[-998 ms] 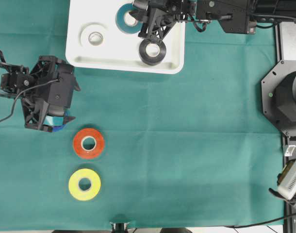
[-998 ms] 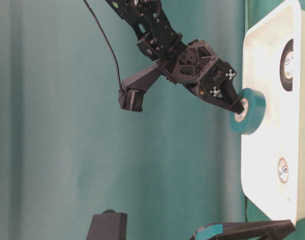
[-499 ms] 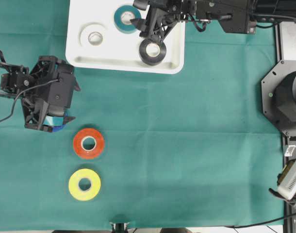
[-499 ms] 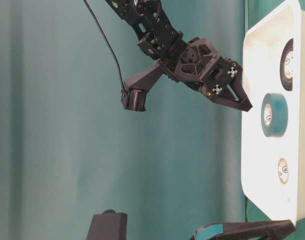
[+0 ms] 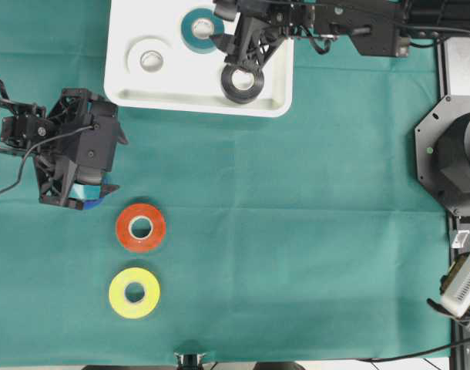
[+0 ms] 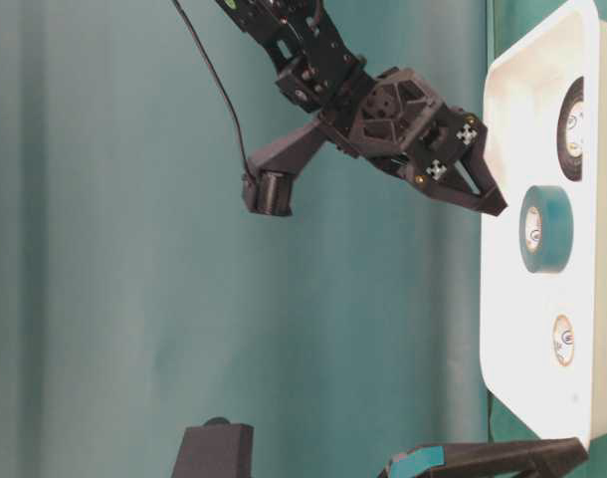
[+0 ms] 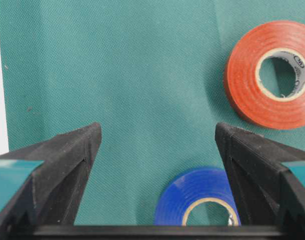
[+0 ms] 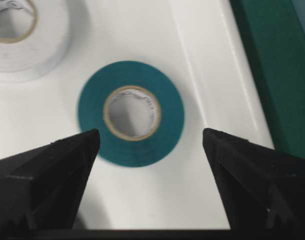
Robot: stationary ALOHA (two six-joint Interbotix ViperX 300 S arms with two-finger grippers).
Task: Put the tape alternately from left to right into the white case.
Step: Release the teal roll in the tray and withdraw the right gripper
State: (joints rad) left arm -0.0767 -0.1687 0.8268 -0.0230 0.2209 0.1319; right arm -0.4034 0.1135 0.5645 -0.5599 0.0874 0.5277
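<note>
**Three rolls in the case, three on the bench**

The teal roll (image 5: 201, 28) lies flat in the white case (image 5: 275, 95), at 12 o'clock of the bench (image 5: 297, 231). The white roll (image 5: 151, 58) is at its 8 o'clock, the black roll (image 5: 241, 82) at its 4 o'clock. The right hand (image 8: 147, 185) hangs above the teal roll, fingers apart, holding nothing. The left hand (image 7: 155, 165), also spread wide, stands over the blue roll (image 7: 200, 200) at 9 o'clock. The red roll (image 5: 140, 227) and yellow roll (image 5: 134, 292) lie near it, toward 7 o'clock.
</note>
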